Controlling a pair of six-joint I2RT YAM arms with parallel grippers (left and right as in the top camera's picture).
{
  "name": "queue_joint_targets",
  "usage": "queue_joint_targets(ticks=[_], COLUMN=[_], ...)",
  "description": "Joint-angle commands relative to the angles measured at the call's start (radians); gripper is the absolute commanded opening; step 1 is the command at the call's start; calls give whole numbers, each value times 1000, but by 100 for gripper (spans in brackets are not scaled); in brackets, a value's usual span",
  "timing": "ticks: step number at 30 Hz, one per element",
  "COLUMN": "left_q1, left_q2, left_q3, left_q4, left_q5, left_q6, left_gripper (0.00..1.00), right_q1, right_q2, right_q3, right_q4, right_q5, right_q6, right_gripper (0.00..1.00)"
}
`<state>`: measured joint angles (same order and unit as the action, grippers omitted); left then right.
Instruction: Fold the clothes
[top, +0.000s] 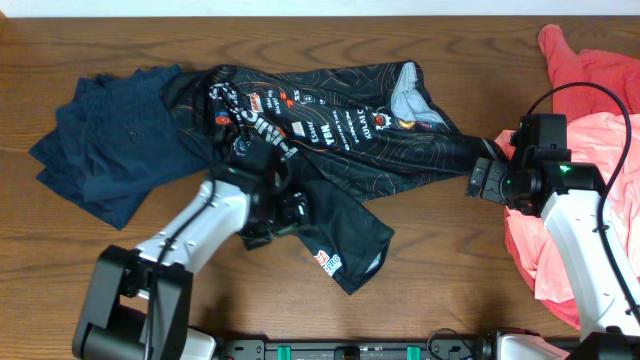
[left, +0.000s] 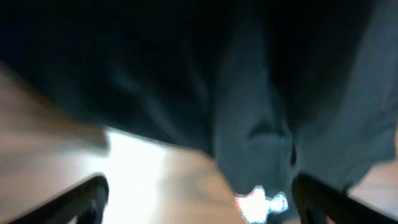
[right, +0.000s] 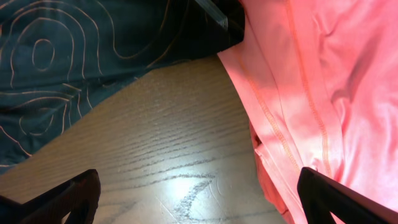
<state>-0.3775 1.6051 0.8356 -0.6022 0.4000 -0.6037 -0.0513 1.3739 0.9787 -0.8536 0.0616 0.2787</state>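
Note:
The black jersey with orange contour lines and white and red logos lies spread across the middle of the table, one sleeve reaching toward the front. My left gripper hovers over its lower part, open and empty; its blurred wrist view shows dark cloth and a white logo between the open fingers. My right gripper is open and empty at the jersey's right end, over bare wood, with jersey cloth on the left and coral-pink cloth on the right.
Navy-blue garments lie piled at the left, partly under the jersey. Coral-pink shirts lie heaped at the right edge, under and behind my right arm. The wooden table shows at the front.

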Motion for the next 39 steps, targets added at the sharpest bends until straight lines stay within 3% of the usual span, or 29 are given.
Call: queue_joint_targets(ticks=[1,3,6,8,10,11,15,19,23,28,39], left_q1=[-60,-90,-122,-135,-137,-136,-104,-14,117,253,272], left_q2=[3,3,13,23,30,30,7,-90,-241,-412,-469], left_q3=[-57,-80,-90,-90,-90,-89,-65,15,70,71,70], left_q4=[105,186,239,262,280,280,192,-42,-197,-272,-379], left_q5=[26,10,-32,-47,-47,-47,-42,-42,-46,-45,-50], left_q6=[-76,-76,-91,-95,-94,-94,-55,113,204,203,203], left_gripper=[90,88,77,56,26,6,6,6,6,6,6], right_q1=[-5,-5,-5,-5,-5,-5,-5,-5,2,6,4], right_q2=[-11,-11,-11,-11,-11,-11,-11,-9,7,40,222], right_q3=[3,3,3,3,3,3,3,2,-11,-70,-158], right_q4=[-6,-6,-8,-15,-18,-18,-23,-49,-55,-4,338], right_q5=[10,9,9,9,10,10,9,-71,-211,-219,-115], right_q6=[13,13,13,12,13,13,12,-15,-13,66,156], right_gripper=[99,99,99,99,99,99,99,85,82,87,89])
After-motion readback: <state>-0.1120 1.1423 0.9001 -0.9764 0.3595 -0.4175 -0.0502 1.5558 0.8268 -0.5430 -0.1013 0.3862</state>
